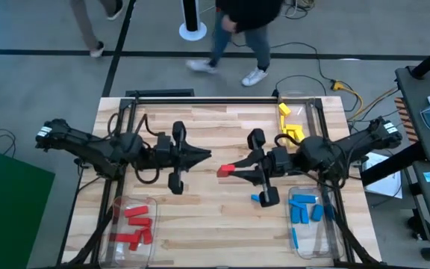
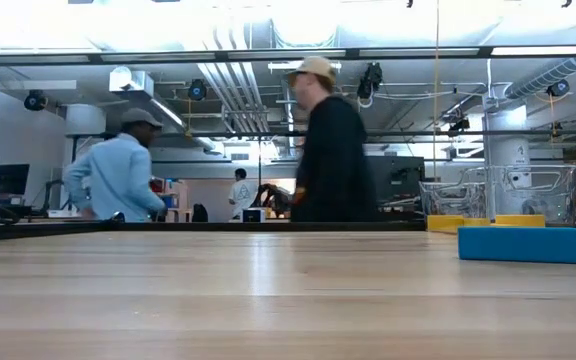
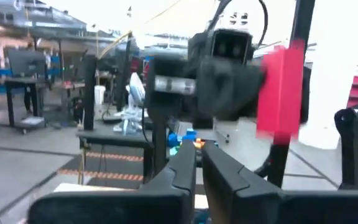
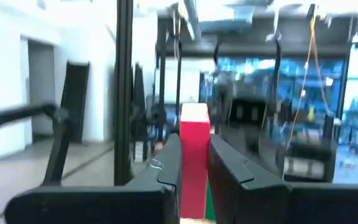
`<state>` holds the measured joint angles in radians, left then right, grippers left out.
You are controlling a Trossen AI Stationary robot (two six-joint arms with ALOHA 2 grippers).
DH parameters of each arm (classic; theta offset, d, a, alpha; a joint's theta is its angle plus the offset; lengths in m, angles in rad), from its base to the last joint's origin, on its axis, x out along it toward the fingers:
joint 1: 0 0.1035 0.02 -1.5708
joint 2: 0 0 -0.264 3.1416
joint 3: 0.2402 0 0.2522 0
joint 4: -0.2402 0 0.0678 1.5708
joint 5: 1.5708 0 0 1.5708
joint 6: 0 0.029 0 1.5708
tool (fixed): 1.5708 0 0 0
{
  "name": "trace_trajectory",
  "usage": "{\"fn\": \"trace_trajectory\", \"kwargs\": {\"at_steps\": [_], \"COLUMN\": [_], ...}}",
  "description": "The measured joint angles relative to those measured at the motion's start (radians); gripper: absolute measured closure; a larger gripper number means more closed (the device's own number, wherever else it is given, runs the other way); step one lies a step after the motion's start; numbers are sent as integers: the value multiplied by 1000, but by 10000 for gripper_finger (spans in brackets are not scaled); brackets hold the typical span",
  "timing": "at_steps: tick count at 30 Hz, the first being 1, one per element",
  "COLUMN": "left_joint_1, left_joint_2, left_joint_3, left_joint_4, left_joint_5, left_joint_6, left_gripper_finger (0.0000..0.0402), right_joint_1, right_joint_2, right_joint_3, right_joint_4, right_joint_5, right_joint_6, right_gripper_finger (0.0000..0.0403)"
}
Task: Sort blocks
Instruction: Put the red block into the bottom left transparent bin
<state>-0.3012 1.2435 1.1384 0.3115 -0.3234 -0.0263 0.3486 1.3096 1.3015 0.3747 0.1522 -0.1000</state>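
We see the right gripper (image 1: 230, 170) above mid-table, fingers clamped on a red block (image 1: 225, 170); in the right wrist view that block (image 4: 194, 158) stands upright between the two dark fingers (image 4: 166, 168). The left gripper (image 1: 204, 155) faces it from the left side, fingers pressed together on nothing, tips near the red block but apart from it. In the left wrist view the fingers (image 3: 182, 171) meet, with the red block (image 3: 280, 93) beyond.

Red blocks (image 1: 135, 224) lie in the clear bin (image 1: 152, 203) at front left, blue blocks (image 1: 304, 210) in the front right bin (image 1: 304, 250), yellow blocks (image 1: 288, 123) in the far right bin (image 1: 293, 96). One blue block (image 1: 257, 199) lies on the wooden table (image 1: 200, 217) just left of the blue bin.

People walk beyond the table.
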Motion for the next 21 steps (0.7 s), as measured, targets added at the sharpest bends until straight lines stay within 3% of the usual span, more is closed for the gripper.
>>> {"fn": "trace_trajectory", "kwargs": {"at_steps": [5, 15, 21], "left_joint_1": [-2, -3, -5], "left_joint_2": [6, 52, 52], "left_joint_3": [-7, 47, 73], "left_joint_4": [3, -9, -64], "left_joint_5": [60, 27, 56], "left_joint_6": [-14, 34, 28], "left_gripper_finger": [355, 246, 216], "right_joint_1": [-20, -59, -74], "right_joint_2": [17, 111, 114], "right_joint_3": [57, 133, 133], "right_joint_4": [14, -3, -21], "right_joint_5": [3, -3, -7], "right_joint_6": [-16, -16, -12], "right_gripper_finger": [363, 363, 363]}}
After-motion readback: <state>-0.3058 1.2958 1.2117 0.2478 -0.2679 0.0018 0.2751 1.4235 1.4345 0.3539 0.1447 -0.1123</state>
